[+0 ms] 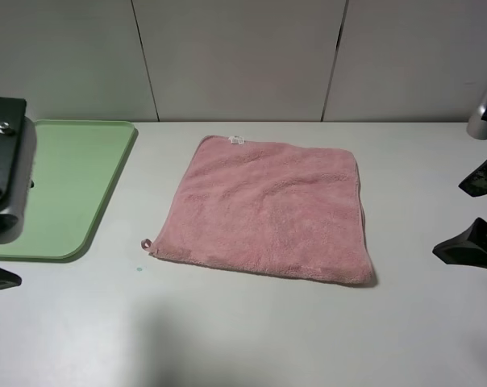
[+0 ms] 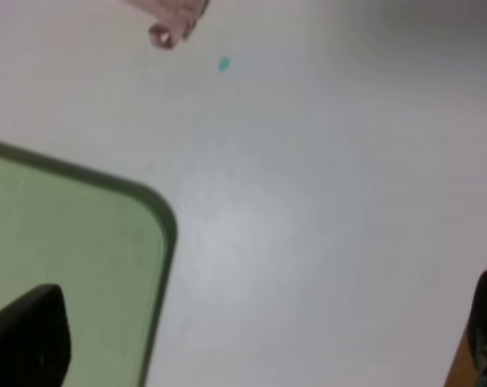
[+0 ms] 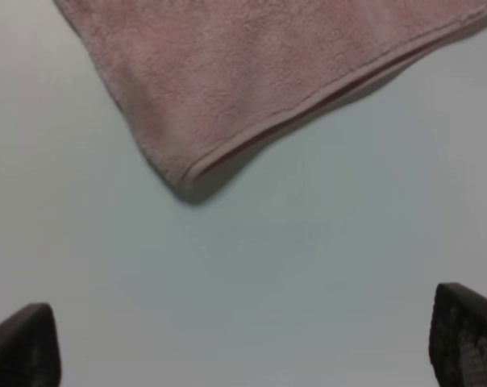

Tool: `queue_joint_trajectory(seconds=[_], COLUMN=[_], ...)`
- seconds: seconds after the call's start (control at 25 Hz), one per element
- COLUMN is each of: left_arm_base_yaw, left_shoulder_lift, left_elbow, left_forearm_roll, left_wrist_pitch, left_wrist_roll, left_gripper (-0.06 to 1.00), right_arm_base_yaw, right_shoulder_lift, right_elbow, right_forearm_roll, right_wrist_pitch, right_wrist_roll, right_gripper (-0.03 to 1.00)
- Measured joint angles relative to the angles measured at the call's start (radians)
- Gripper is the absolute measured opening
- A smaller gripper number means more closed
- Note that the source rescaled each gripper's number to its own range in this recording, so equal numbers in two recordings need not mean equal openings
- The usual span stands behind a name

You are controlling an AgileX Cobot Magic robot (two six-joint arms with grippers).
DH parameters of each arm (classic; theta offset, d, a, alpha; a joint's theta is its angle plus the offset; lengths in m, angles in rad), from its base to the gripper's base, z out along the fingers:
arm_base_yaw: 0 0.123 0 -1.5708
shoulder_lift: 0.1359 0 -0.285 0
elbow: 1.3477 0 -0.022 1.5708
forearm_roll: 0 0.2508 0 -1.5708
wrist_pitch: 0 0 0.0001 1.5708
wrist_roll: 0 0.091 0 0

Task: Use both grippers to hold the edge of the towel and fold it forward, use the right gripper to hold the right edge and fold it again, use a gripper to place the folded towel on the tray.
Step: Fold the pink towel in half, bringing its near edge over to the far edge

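Observation:
A pink towel (image 1: 268, 210) lies flat in the middle of the white table, with a small loop (image 1: 146, 243) at its near left corner. A green tray (image 1: 74, 185) sits at the left. My left gripper (image 1: 0, 274) hangs open and empty over the tray's near corner, well left of the towel. The left wrist view shows the tray corner (image 2: 66, 242) and the towel's loop (image 2: 161, 36). My right gripper (image 1: 469, 246) is open and empty at the right, apart from the towel. The right wrist view shows the towel's near right corner (image 3: 268, 72) ahead of the open gripper (image 3: 243, 347).
A small teal speck (image 1: 139, 268) lies on the table near the towel's loop; it also shows in the left wrist view (image 2: 223, 64). A grey panelled wall (image 1: 243, 56) stands behind the table. The table's edge shows in the left wrist view (image 2: 477, 322).

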Motion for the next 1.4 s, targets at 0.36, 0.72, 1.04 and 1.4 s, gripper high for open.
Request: queue_joint_trajectory(seconds=[0.36,0.72,1.04,1.4], left_arm_base_yaw=[0.000,0.000,0.000,0.000], left_shoulder_lift=[0.137,0.260,0.373,0.466], left_elbow=[0.000,0.000,0.000,0.000], left_forearm_roll=[0.071,0.091,0.199,0.210], left_wrist_pitch=[-0.108,-0.192,-0.305,-0.415], left_wrist_roll=[0.020,0.117,0.125,0.181], left_gripper=[0.99,0.99,0.99,0.99], right_arm_base_yaw=[0.000,0.000,0.000,0.000], right_shoulder_lift=[0.088,0.205,0.315,0.410], right_elbow=[0.000,-0.001,-0.001,-0.001], right_forearm_roll=[0.009,0.030,0.036,0.036], right_wrist_pitch=[-0.074,-0.158,-0.241,-0.324], right_wrist_roll=[-0.064,-0.153,-0.208,-0.224], right_gripper=[1.00,1.00,1.00,1.00])
